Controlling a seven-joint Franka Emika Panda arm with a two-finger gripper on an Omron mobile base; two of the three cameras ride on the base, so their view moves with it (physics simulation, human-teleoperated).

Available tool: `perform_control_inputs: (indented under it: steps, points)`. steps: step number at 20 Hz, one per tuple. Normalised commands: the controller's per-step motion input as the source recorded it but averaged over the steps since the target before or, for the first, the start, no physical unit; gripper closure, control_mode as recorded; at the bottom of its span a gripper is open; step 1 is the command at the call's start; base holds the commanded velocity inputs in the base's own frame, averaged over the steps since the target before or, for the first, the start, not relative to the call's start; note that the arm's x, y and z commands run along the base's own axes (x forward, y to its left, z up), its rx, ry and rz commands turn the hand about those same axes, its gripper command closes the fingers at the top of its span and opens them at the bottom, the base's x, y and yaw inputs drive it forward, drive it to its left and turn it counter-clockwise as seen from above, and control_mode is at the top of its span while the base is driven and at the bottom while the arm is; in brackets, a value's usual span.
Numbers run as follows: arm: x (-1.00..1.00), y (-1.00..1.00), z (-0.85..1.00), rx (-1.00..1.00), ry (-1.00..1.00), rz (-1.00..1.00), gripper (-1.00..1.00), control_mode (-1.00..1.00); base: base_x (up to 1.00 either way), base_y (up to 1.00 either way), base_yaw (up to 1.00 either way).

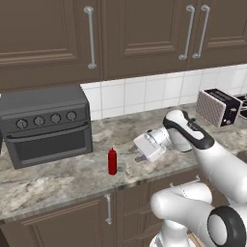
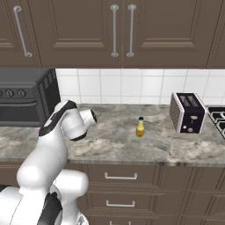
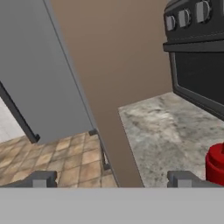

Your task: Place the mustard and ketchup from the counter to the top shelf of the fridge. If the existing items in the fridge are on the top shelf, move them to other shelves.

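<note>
The ketchup [image 1: 112, 161] is a red bottle standing upright near the counter's front edge, in front of the toaster oven's right corner. Its top also shows at the lower right of the hand view as the ketchup [image 3: 215, 164]. My gripper [image 1: 139, 154] hovers just right of it, pointing left, open and empty; in the hand view the gripper [image 3: 113, 179] has its tips spread wide, with the bottle outside the right tip. The mustard [image 2: 140, 127], a yellow bottle with a green cap, stands further right on the counter. The fridge's [image 3: 43, 74] grey face stands past the counter's left end.
A dark toaster oven [image 1: 46, 123] sits at the counter's back left. A silver toaster [image 2: 188, 112] stands at the right, with a stove edge [image 2: 218, 116] beyond it. Brown wall cabinets [image 1: 120, 34] hang overhead. Tiled floor [image 3: 57, 157] lies below the counter's end.
</note>
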Motion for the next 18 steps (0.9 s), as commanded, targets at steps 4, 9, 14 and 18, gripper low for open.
perform_control_inputs:
  steps: [4, 9, 14, 18]
  points:
    - [0.25, 0.13, -0.13, 0.0, -0.04, 0.0, -1.0, -1.0, 0.0, 0.0, 0.0]
    - [0.52, 0.0, -0.13, 0.0, -0.07, 0.0, -1.0, -1.0, 0.0, 0.0, 0.0]
    - [0.51, -0.05, -0.06, 0.0, -0.03, 0.0, -1.0, -1.0, 0.0, 0.0, 0.0]
    - [0.27, -0.11, -0.02, 0.0, 0.0, 0.07, -1.0, -1.0, 0.0, 0.0, 0.0]
